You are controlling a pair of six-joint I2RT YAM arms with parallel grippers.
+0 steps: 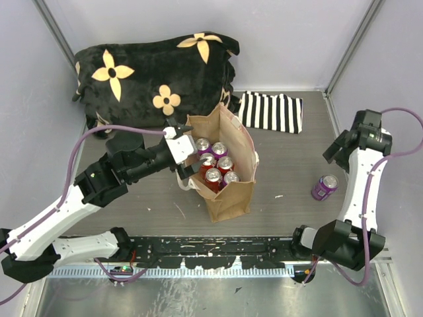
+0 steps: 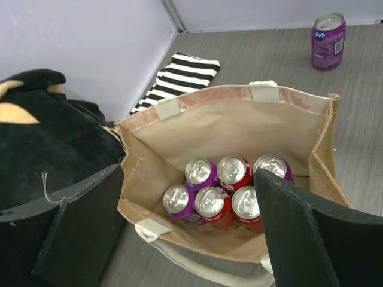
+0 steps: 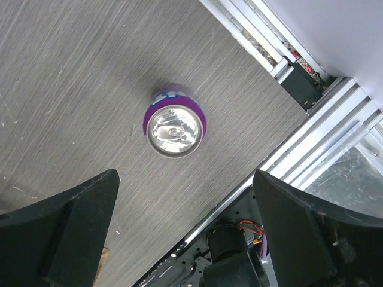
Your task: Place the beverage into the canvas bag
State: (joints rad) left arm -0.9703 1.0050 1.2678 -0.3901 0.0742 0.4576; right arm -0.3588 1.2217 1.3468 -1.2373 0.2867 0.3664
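Observation:
The tan canvas bag [image 1: 231,198] stands open mid-table with several red and purple cans [image 1: 215,165] upright inside. A purple beverage can [image 1: 324,187] stands alone on the table to its right. My left gripper [image 1: 190,164] is open and empty at the bag's left rim. In the left wrist view the gripper [image 2: 185,239] spreads over the bag's [image 2: 227,125] near wall above the cans [image 2: 224,191], and the lone can [image 2: 328,40] shows far behind. My right gripper [image 1: 336,149] is open and empty, hovering high above the purple can [image 3: 175,127], which lies ahead of the gripper [image 3: 185,233].
A black flowered blanket [image 1: 152,72] lies at the back left. A black-and-white striped cloth [image 1: 271,111] lies behind the bag, also in the left wrist view [image 2: 179,78]. The metal rail [image 1: 218,247] runs along the near edge. Grey walls enclose the table.

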